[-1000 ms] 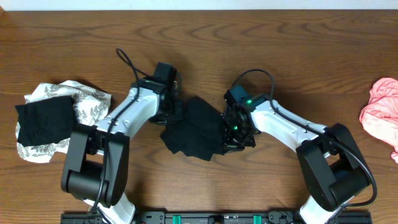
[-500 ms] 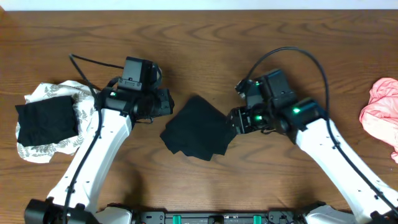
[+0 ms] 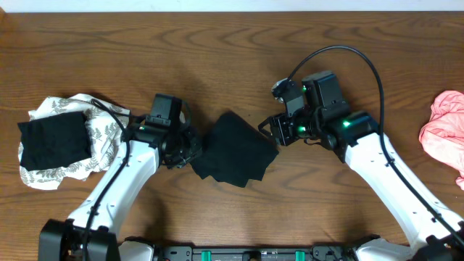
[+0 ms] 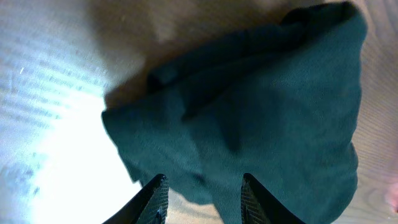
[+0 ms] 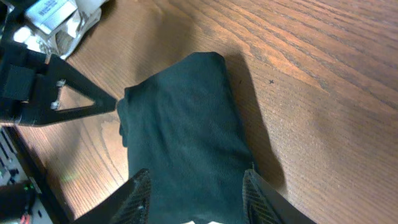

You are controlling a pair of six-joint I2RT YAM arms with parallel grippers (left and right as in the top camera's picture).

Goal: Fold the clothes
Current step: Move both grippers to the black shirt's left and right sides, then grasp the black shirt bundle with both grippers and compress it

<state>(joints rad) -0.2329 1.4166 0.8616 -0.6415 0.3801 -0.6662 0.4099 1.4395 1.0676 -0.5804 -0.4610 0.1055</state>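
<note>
A small folded black garment (image 3: 233, 148) lies flat on the table centre. It also shows in the left wrist view (image 4: 261, 106) and the right wrist view (image 5: 186, 137). My left gripper (image 3: 190, 148) is open at its left edge, fingers (image 4: 202, 196) over the cloth's near corner. My right gripper (image 3: 274, 134) is open at its right edge, fingers (image 5: 196, 199) spread over the cloth. Neither holds anything. A white leaf-print piece (image 3: 101, 123) with a folded black piece (image 3: 54, 141) on it lies at the left. A pink garment (image 3: 444, 134) lies at the far right.
The wooden table (image 3: 232, 43) stretches bare behind the arms. Black cables loop above each wrist. The left arm's black frame (image 5: 50, 93) shows in the right wrist view beyond the cloth.
My left gripper has risen a little at the black garment's left edge. My right gripper has moved up and away from me at its right edge. The garment has not moved.
</note>
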